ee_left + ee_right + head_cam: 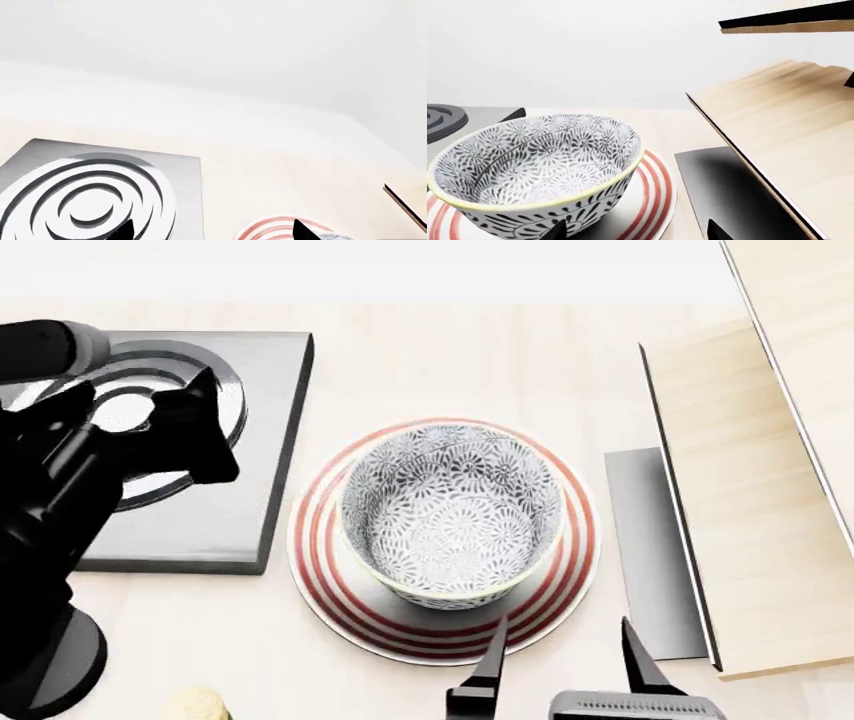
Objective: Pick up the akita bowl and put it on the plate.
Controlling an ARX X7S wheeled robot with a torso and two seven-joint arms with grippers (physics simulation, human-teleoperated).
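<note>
The akita bowl (451, 514) (537, 170), white with a dense grey-black floral pattern, stands upright on the plate (324, 580) (654, 192), a white plate with red rings. My right gripper (567, 655) (634, 231) is open just near of the plate's front right edge, holding nothing. One of its fingertips (556, 231) shows against the bowl's outer wall in the right wrist view, and I cannot tell whether it touches. My left gripper (212, 232) is open over the stove burner's (200, 450) (100, 192) right part, left of the plate (280, 229), empty.
A light wooden cabinet or board (747, 500) (787, 130) rises at the right, with a dark grey panel (654, 550) (727, 190) at its foot beside the plate. A small yellowish object (198, 705) lies at the near left edge.
</note>
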